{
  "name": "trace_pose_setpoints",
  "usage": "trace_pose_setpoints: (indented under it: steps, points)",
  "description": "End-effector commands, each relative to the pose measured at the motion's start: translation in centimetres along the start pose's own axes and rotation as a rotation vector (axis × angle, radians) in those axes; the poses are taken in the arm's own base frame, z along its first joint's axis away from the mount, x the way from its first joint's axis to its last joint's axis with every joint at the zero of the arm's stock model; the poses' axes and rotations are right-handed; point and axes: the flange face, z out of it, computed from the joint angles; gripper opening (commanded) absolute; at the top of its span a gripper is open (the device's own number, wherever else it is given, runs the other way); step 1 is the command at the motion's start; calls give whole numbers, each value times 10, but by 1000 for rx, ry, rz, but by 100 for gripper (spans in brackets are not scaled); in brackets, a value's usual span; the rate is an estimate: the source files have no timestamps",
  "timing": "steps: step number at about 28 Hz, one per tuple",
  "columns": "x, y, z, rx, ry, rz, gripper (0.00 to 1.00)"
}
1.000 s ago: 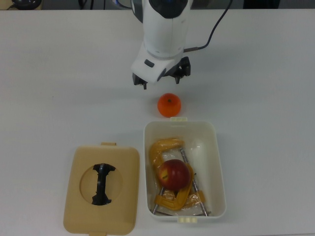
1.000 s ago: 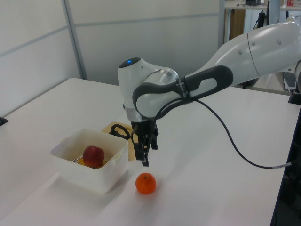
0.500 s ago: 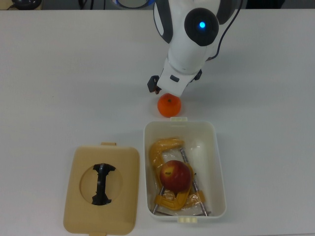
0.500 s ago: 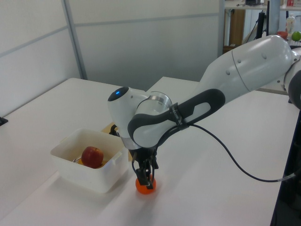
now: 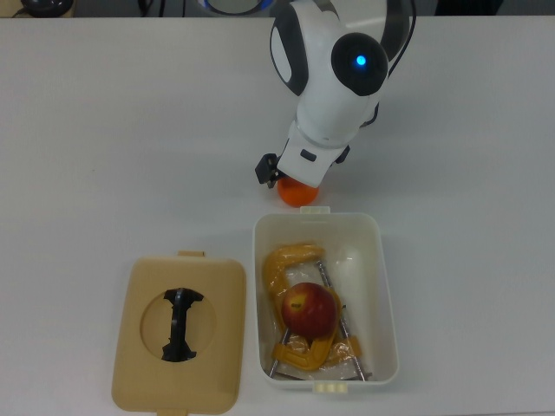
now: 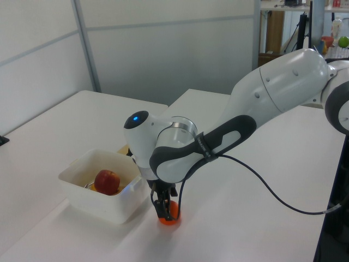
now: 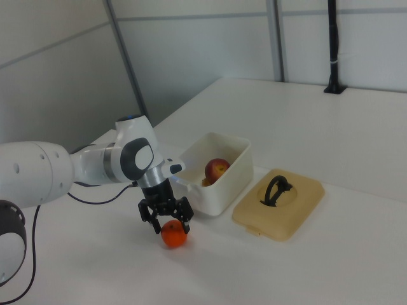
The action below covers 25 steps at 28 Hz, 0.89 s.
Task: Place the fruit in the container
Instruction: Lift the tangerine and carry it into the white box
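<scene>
Jaws (image 7: 166, 220) of the white arm stand open astride the small round orange (image 7: 173, 234) on the table, which looks firm, light, roll-prone, so best gripped across its widest middle.

You've got a flat tan lid (image 5: 179, 333) lying on the white table (image 5: 104, 139), black handle (image 5: 179, 324) up, at the top view's left. A yellow-orange C-clamp (image 5: 290, 264) lies bottom centre, partly hidden.
</scene>
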Motion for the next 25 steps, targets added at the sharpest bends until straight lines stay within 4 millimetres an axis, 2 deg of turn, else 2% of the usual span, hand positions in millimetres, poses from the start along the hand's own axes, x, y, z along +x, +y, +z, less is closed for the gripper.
trace_pose_setpoints:
  steps: [1, 2, 3, 5, 6, 11, 14, 15, 19, 21, 25]
  points:
    - [6, -3, 3, -22, 31, 17, 100]
    - [6, -3, 3, -21, 32, 17, 100]
    - [6, -3, 3, -23, 32, 16, 94]
    - [6, -3, 3, -23, 32, 14, 69]
    - [6, -3, 3, -22, 31, 13, 40]
    - [4, -1, -4, -22, 34, 11, 0]
    - [2, 3, -16, -21, 49, 22, 0]
    - [0, 6, -29, -20, 69, 31, 0]
    - [-1, 16, -58, -22, 112, 55, 0]
    - [0, 24, -80, -7, 149, 80, 0]
    - [3, 45, -107, 10, 204, 123, 0]
